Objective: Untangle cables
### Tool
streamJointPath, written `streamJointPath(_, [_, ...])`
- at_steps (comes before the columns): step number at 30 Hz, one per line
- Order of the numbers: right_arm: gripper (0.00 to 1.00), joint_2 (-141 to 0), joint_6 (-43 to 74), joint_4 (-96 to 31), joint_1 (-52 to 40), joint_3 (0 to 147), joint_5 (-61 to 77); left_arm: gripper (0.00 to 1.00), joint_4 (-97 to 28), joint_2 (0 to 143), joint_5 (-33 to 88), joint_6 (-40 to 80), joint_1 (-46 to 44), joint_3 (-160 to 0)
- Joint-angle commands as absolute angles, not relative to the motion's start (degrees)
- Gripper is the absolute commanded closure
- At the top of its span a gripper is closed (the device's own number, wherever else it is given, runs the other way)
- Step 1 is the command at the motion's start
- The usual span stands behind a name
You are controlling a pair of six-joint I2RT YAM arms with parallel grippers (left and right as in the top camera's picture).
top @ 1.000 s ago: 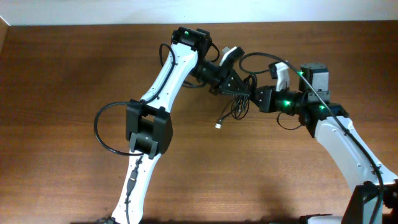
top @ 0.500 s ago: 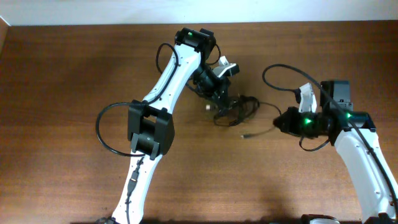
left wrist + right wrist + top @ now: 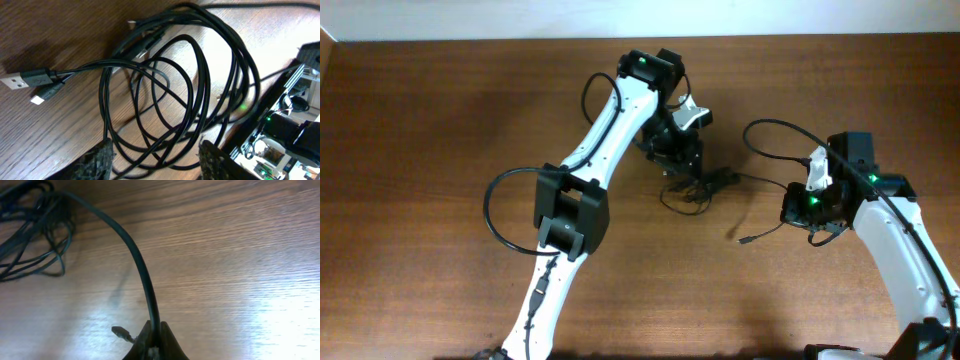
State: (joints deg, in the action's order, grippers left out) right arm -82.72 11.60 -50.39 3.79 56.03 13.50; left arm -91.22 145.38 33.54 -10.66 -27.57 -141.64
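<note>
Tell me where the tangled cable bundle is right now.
Overhead view: the cable bundle lies on the table at centre, directly under the open left hand; one strand trails right to the shut right hand.

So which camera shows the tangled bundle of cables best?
The left wrist view: the cables fill the frame, so single loops and two plug ends can be told apart. The overhead view shows them only as a small dark clump. The right wrist view catches the bundle's edge in its top left corner.
</note>
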Motion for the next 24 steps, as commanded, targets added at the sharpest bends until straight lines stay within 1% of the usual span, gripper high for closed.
streamJointPath(1, [0.96, -85.08, 11.22, -48.47, 4.25, 56.27, 9.65, 0.28, -92.2, 143.24, 34.26, -11.55, -29.02, -142.54])
streamJointPath(2, [0.96, -85.67, 11.22, -47.83, 4.25, 56.27, 9.67, 0.27, -92.51, 143.24, 35.9, -12.93, -29.1, -142.54])
streamJointPath(4, [0.96, -87.5, 11.27, -45.98, 4.25, 56.27, 9.72, 0.25, -94.0, 143.24, 42.87, -19.9, -29.47, -142.54])
streamJointPath(8, [0.94, -89.6, 12.53, -42.5, 4.27, 56.27, 10.26, 0.23, -93.43, 143.24, 41.5, -20.49, -30.65, -142.54])
streamJointPath(9, [0.91, -89.65, 12.53, -42.04, 4.25, 56.27, 10.24, 0.23, -93.43, 143.24, 40.07, -20.45, -30.98, -142.54])
streamJointPath(10, [0.9, -89.65, 12.53, -41.91, 4.27, 56.27, 10.26, 0.24, -93.47, 143.24, 39.59, -20.45, -31.14, -142.54])
streamJointPath(12, [0.88, -89.65, 12.53, -41.28, 4.27, 56.27, 10.22, 0.35, -93.32, 143.24, 39.57, -20.43, -31.53, -142.54])
streamJointPath(13, [0.81, -89.65, 12.51, -41.3, 4.27, 56.27, 9.76, 0.39, -93.12, 143.24, 39.59, -20.21, -31.64, -142.54])
streamJointPath(14, [0.77, -89.65, 12.53, -41.28, 4.27, 56.27, 8.75, 0.44, -93.03, 143.24, 39.59, -20.1, -31.77, -142.54])
streamJointPath(15, [0.73, -89.65, 12.51, -41.08, 4.27, 56.27, 6.35, 0.46, -92.77, 143.24, 38.61, -18.81, -31.9, -142.54])
streamJointPath(18, [0.72, -89.65, 14.04, -38.92, 5.45, 56.27, -0.3, 0.49, -90.7, 143.26, 30.63, -10.92, -32.4, -142.54])
streamJointPath(20, [0.72, -89.73, 14.04, -37.01, 7.01, 56.27, -0.12, 0.53, -90.63, 143.26, 30.15, -10.7, -32.49, -142.54])
streamJointPath(21, [0.72, -89.76, 14.02, -37.15, 7.64, 56.27, 2.37, 0.56, -90.63, 143.28, 30.15, -10.68, -32.51, -142.54])
streamJointPath(22, [0.72, -89.76, 14.0, -38.0, 7.92, 56.25, 4.49, 0.57, -90.61, 143.33, 30.15, -10.7, -32.67, -142.54])
streamJointPath(24, [0.7, -89.76, 14.0, -42.19, 7.88, 55.75, 10.72, 0.74, -89.78, 143.41, 30.13, -9.82, -33.3, -142.54])
